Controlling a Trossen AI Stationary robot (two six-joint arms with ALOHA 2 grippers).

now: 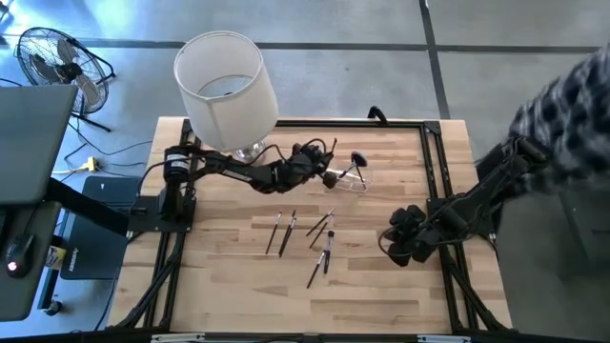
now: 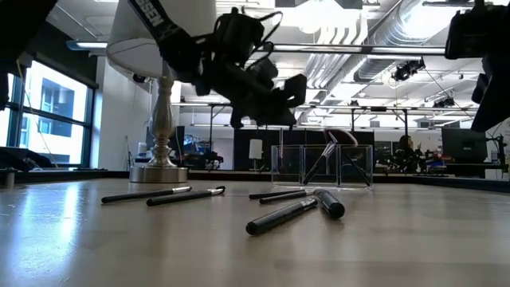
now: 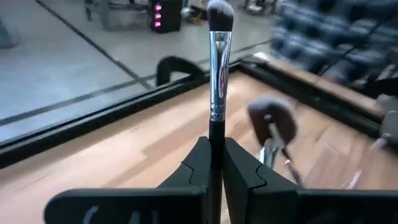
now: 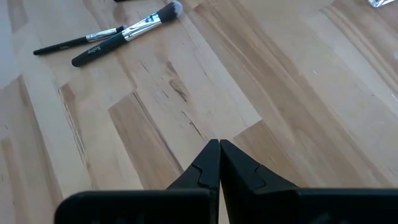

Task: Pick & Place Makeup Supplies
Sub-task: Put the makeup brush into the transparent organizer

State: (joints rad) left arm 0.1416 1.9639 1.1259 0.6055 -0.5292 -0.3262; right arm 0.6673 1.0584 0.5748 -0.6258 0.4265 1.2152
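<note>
The left gripper (image 3: 214, 163) pinches a silver-ferruled makeup brush (image 3: 218, 68) beside the clear organizer (image 2: 322, 165) (a fluffy brush (image 3: 272, 119) already leans inside); other brushes (image 1: 303, 236) lie mid-table, and the right gripper (image 4: 219, 163) hovers pressed together

Even, bright overhead light on the pale wood tabletop (image 1: 381, 286); shadows under the scattered brushes (image 1: 319, 250) short and soft. Low view backlit: ceiling lights (image 2: 335, 16) and a left window (image 2: 48, 112) blow out white, the arm (image 2: 239, 72) reads as silhouette, near tabletop sheens with glare, near brush reasonably sharp. Motion blur smears a person's checked sleeve (image 1: 562, 95) far right, and a fluffy brush head (image 3: 273, 118) beyond the sharp held brush (image 3: 219, 62).
</note>
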